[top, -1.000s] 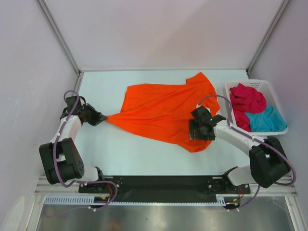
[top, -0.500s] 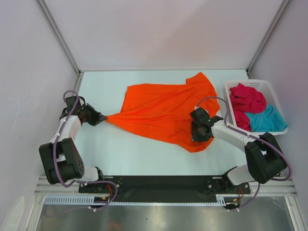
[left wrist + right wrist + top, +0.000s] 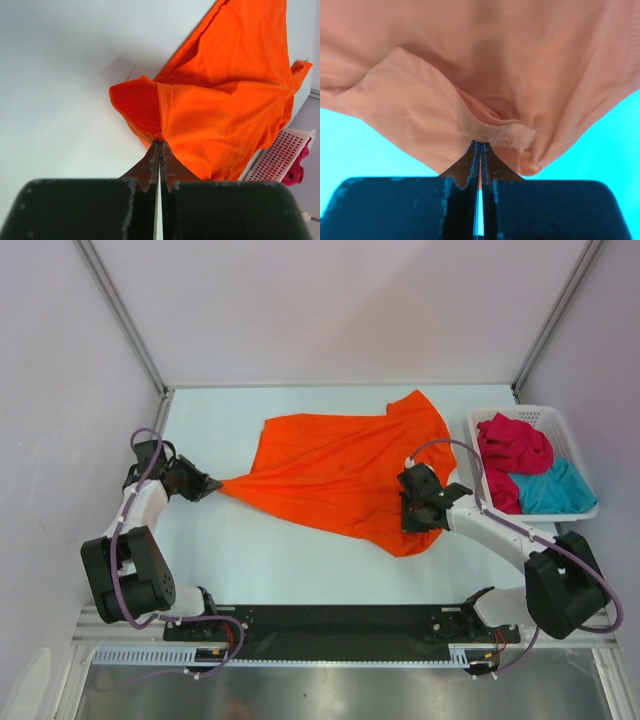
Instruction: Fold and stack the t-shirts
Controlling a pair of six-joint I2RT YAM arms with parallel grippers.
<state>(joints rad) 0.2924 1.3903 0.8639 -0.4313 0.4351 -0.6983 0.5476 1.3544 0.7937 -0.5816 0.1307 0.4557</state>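
Note:
The orange t-shirt (image 3: 340, 468) lies spread and wrinkled across the middle of the table. My left gripper (image 3: 212, 483) is shut on its pulled-out left corner; in the left wrist view the jaws (image 3: 160, 144) pinch that corner and the cloth (image 3: 225, 100) fans away from them. My right gripper (image 3: 411, 519) is shut on the shirt's lower right edge; the right wrist view shows a stitched hem fold (image 3: 505, 134) pinched at the tips (image 3: 480, 143). The red t-shirt (image 3: 512, 445) and the teal t-shirt (image 3: 556, 490) lie crumpled in the basket.
The white lattice basket (image 3: 530, 412) stands at the table's right edge, just right of my right gripper, and it shows in the left wrist view as well (image 3: 282, 155). Walls and metal posts close in the table at the back and on both sides.
My right gripper has gone from open to shut, pinching the orange shirt's hem, and its arm has shifted slightly. The left gripper has kept its grip and not moved.

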